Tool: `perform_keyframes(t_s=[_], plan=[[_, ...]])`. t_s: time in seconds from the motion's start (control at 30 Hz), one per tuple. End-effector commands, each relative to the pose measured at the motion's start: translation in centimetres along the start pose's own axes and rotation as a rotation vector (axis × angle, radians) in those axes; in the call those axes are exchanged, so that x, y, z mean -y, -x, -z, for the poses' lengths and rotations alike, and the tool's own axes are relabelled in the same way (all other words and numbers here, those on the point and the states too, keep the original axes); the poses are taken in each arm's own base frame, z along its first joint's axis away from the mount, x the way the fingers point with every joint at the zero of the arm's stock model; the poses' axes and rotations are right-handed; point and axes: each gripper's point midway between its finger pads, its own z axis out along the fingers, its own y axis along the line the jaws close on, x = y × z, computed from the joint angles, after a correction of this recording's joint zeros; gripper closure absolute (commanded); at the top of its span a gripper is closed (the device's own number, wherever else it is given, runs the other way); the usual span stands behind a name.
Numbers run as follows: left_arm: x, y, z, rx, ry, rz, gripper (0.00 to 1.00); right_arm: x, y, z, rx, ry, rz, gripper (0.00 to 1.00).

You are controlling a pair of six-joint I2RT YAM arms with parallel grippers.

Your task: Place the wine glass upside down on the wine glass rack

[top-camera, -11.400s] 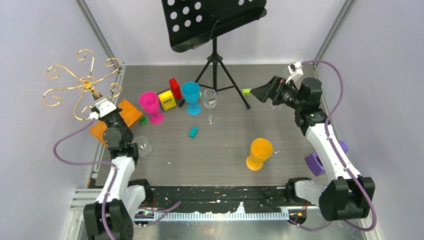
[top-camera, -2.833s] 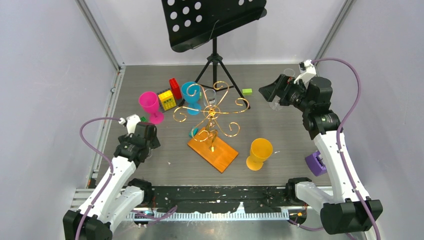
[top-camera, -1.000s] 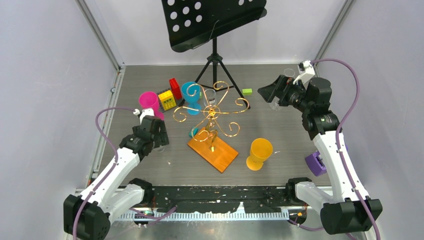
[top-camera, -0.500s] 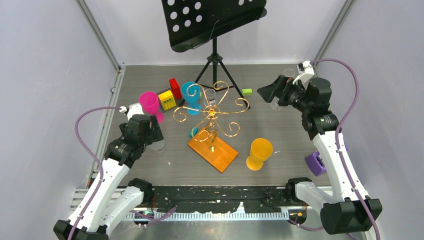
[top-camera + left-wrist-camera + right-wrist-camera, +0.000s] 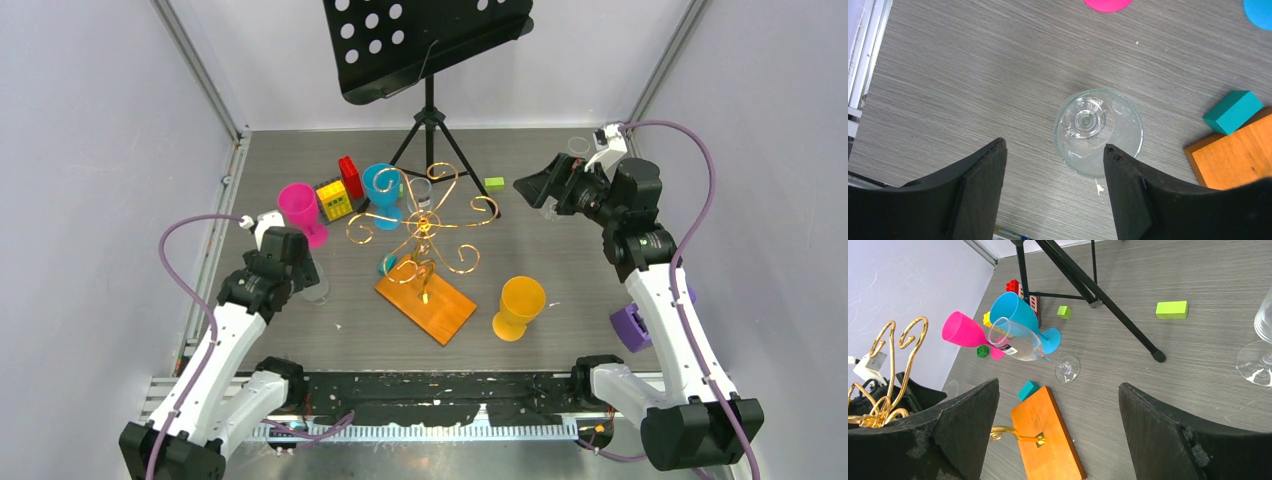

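Observation:
A clear wine glass (image 5: 1098, 132) stands on the table, seen from straight above in the left wrist view. My left gripper (image 5: 1054, 146) is open and hangs above it; the glass lies just ahead of the right fingertip (image 5: 1120, 170), and nothing is between the jaws. From the top camera the same glass (image 5: 316, 290) sits beside the left gripper (image 5: 298, 272). The wine glass rack (image 5: 420, 225), gold wire on an orange base (image 5: 430, 308), stands mid-table. My right gripper (image 5: 535, 185) is open and raised at the back right, and it faces the rack's base (image 5: 1048, 440).
A labelled clear glass (image 5: 1018, 340) stands by the blue goblet (image 5: 382, 190), and a third clear glass (image 5: 1258, 350) is near the right arm. Pink goblet (image 5: 298, 205), orange goblet (image 5: 520, 300), teal block (image 5: 1233, 111), toy bricks (image 5: 340, 190) and the black music stand (image 5: 430, 40) surround the rack.
The left arm has swung to the right and come over the clear glass. Its jaws have opened. The right arm has not moved.

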Motion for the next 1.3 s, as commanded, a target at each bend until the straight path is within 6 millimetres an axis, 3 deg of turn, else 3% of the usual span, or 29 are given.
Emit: perform_keyframes(t_s=[0.0,0.33,0.47,0.7,0.77,0.87,1.1,1.27], plan=[[0.5,0.3,-1.0,-0.011,0.001,-0.01,0.33,-1.1,1.3,0.5,0.051,0.037,0.032,0.05],[0.3,-1.0,-3.0,-0.065,0.042,-0.041,0.48,-1.2,1.0,0.4,0.042,0.042,0.024,0.05],[0.7,-1.7,-3.6,-0.096,0.033,-0.038,0.63,-1.3,1.2,0.4,0.048,0.05,0.024,0.05],[0.4,-1.2,-3.2,-0.084,0.042,-0.04,0.94,-1.6,1.1,0.1,0.046,0.072,0.013,0.05],[0.3,-0.8,-2.6,-0.072,0.039,-0.034,1.0,-1.7,1.1,0.0,0.044,0.085,0.014,0.05],[0.0,0.2,-1.3,-0.025,0.032,0.0,1.0,-1.9,1.1,-0.1,0.04,0.098,0.015,0.05],[-1.4,4.1,4.0,0.147,-0.014,0.128,1.0,-1.9,1.2,-0.2,0.041,0.1,0.014,0.05],[-2.6,5.7,8.1,0.254,-0.067,0.224,1.0,-1.9,1.4,-0.3,0.043,0.1,0.013,0.05]])
